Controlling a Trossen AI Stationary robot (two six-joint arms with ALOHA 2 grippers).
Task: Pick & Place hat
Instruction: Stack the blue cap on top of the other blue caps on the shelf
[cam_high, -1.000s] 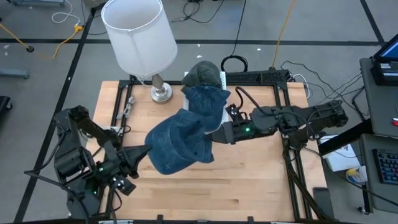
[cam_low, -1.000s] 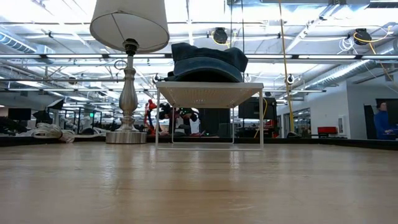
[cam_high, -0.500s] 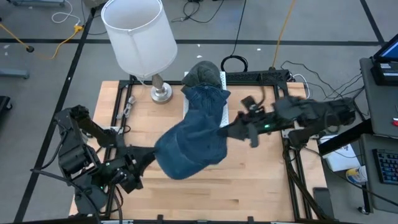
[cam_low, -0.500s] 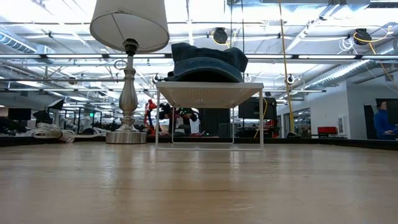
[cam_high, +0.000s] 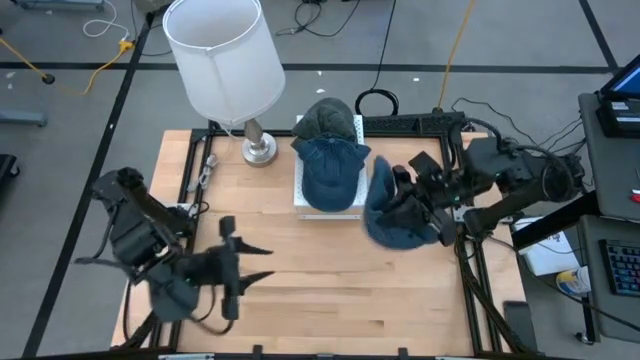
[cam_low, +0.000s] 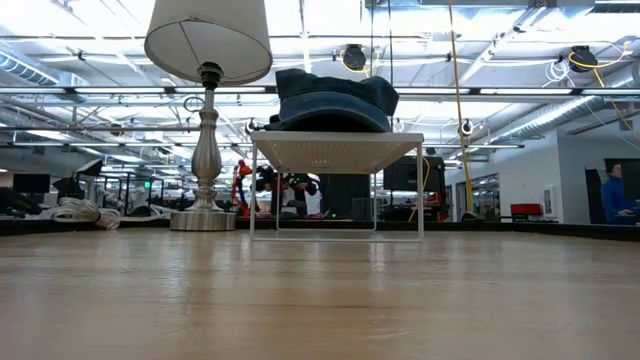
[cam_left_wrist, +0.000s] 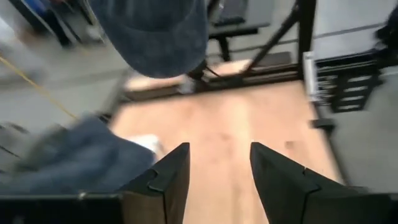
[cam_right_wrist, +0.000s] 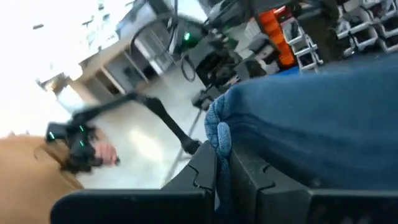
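A white wire rack (cam_high: 299, 192) stands at the table's far middle. On it lie a grey hat (cam_high: 325, 114) and a blue denim hat (cam_high: 331, 166), which show stacked in the low view (cam_low: 335, 100). A second blue denim hat (cam_high: 398, 218) hangs to the right of the rack, with my right gripper (cam_high: 396, 190) shut on it. My left gripper (cam_high: 248, 265) is open over the near left of the table, apart from every hat; its wrist view shows empty fingers (cam_left_wrist: 219, 168). Neither gripper shows in the low view. My right gripper pinches a rolled edge of the denim hat (cam_right_wrist: 219, 134) between its two shut fingers. The fingers lie about level and come from the table's right side. The hat hangs bunched below and beside them, clear of the table.
A lamp with a white shade (cam_high: 225, 55) stands at the far left, its metal base (cam_high: 258, 150) beside the rack. A black metal frame (cam_high: 465, 250) runs along the table's right edge. Bare wood (cam_high: 330, 290) lies between the arms at the near side.
My left gripper has opened, let go of the denim hat and rolled its wrist. My right gripper has carried the hat toward the table's right edge and upward. The hat, earlier spread between both grippers, now hangs bunched from the right one alone.
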